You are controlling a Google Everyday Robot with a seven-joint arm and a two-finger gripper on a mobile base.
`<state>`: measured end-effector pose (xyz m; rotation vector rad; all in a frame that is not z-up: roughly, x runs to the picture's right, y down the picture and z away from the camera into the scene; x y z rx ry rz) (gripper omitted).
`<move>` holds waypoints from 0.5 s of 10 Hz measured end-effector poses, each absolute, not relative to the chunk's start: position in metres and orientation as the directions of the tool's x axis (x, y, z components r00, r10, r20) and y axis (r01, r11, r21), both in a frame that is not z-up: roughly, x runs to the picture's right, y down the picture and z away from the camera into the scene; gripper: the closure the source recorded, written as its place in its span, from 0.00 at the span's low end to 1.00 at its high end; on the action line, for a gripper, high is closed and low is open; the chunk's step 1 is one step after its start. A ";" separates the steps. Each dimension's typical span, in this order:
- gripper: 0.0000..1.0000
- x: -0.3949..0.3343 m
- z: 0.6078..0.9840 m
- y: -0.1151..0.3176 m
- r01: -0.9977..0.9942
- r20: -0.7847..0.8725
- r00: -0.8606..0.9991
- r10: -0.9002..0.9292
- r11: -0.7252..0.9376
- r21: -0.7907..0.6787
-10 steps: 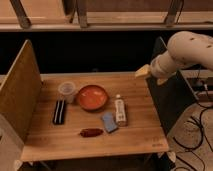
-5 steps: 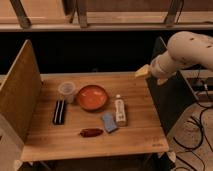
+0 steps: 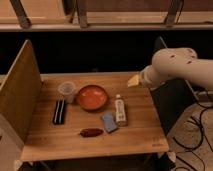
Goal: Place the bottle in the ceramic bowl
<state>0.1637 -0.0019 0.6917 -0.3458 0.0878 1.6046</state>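
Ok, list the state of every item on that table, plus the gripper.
bottle: lying on its side on the table, just right of the bowl, not in it.
ceramic bowl: upright, empty.
plastic cup: upright, left of the bowl.
blue block: lying flat.
gripper: above the table's right rear edge, apart from the bottle.

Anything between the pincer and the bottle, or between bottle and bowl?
Nothing visible. The pincer hangs near the table's far edge, with only bare wood between it and the bottle. The ceramic bowl lies right beside the bottle; the blue block sits nearer the front, off that path.
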 end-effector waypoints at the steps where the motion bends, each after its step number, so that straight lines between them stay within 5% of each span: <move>1: 0.33 0.153 0.700 0.007 -0.984 -0.277 -0.019 0.961 -0.067 -0.165; 5: 0.33 0.143 0.706 0.015 -0.980 -0.290 -0.027 0.957 -0.082 -0.179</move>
